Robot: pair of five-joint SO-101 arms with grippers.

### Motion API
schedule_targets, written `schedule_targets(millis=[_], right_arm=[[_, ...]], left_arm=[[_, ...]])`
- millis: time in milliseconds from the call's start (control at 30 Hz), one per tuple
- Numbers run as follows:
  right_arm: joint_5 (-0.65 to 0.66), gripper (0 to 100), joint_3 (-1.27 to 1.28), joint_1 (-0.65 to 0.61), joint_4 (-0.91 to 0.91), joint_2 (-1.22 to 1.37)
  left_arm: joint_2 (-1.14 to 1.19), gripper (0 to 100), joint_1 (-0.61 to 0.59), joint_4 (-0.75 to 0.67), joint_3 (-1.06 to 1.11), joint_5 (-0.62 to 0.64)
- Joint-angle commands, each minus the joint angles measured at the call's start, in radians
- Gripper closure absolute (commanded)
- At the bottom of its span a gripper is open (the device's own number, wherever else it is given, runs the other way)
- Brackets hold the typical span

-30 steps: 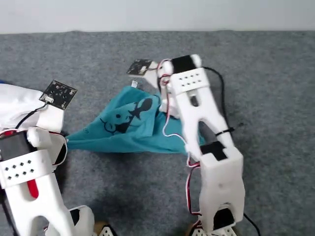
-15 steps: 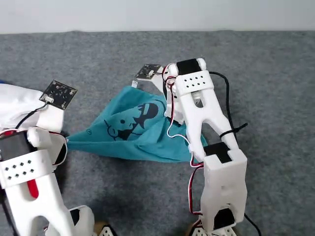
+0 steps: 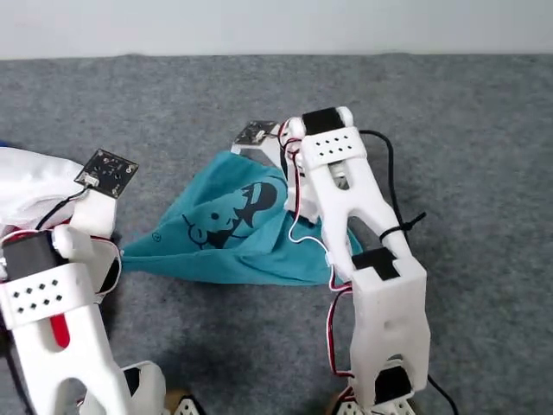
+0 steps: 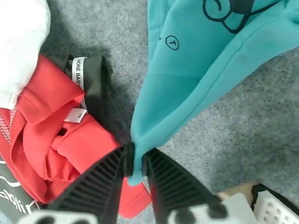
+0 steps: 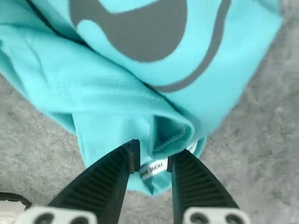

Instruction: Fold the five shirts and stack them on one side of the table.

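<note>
Comparing with a second ago, the teal shirt (image 3: 226,232) hangs a little fuller between the two arms. Its dark print has opened out, and its lower edge sags further toward 6 o'clock. The right arm's wrist has drifted slightly from the 12 o'clock side toward the centre of the high view. The left arm, at 8 o'clock, has barely moved, keeping hold of the shirt's corner.

The left gripper (image 4: 135,163) has its ribbed fingers nearly closed, pinching a folded corner of the shirt. The right gripper (image 5: 152,161) has its fingers narrow as well, part open over a bunched edge at the opposite end. The garment is stretched across the middle of the grey table (image 3: 449,156), running from roughly 9 o'clock to 3 o'clock, partly lifted.

As for writing, a white tag (image 5: 152,170) with dark print sticks out between the right gripper's fingers. A small circled mark (image 4: 173,43) is printed on the teal fabric near the left gripper. Beside that gripper lies a crumpled red shirt (image 4: 56,135) with a black collar band, a printed neck label (image 4: 79,70) and a second small white tag (image 4: 74,114). A white shirt (image 3: 34,186) lies at 9 o'clock in the high view.
</note>
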Motion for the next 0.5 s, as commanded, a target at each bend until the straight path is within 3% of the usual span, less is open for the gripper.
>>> schedule_targets(millis=[0,200,467], right_arm=[[-0.008,89.4,-0.006,-0.002,-0.044,0.019],[-0.008,89.4,-0.011,0.031,-0.079,0.045],[-0.008,89.4,-0.101,0.07,0.008,0.051]], left_arm=[[-0.021,100,-0.009,-0.017,-0.004,-0.003],[-0.021,100,-0.009,-0.017,-0.005,-0.003],[-0.017,100,-0.009,-0.023,-0.007,-0.003]])
